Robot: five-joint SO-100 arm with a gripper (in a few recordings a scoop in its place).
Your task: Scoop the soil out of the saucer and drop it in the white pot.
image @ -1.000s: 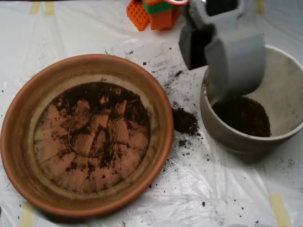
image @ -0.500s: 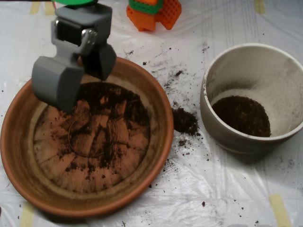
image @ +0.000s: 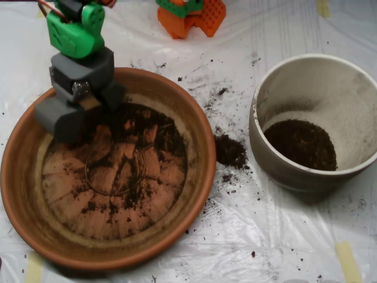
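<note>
A white plastic sheet, wrinkled and shiny, is covering the whole table, with strips of yellowish tape holding it down near the edges. The saucer is sitting on the left half of it: a big round terracotta dish, shallow, with a wide smooth rim and fine ridges fanning out across its base. The soil is lying thin in that dish, dark and crumbly, thickest along the upper part of the base and thinning to streaks and specks lower down (much of the orange clay is showing through). The white pot is standing well to the right, apart from the saucer; it is round and deeper, with off-white walls dusted grey-brown, and a dark bed of soil is resting at its bottom. The arm is reaching in from the top left, a bright green joint sitting above a dark grey block, and the grey scoop is hanging over the saucer's upper-left inner wall, hiding part of the rim there. Its two shells are standing spread apart, one pale grey at the left and one darker at the right. A small heap of spilled soil is lying on the sheet between saucer and pot, with loose crumbs scattered around it. An orange block is sitting at the top edge.
</note>
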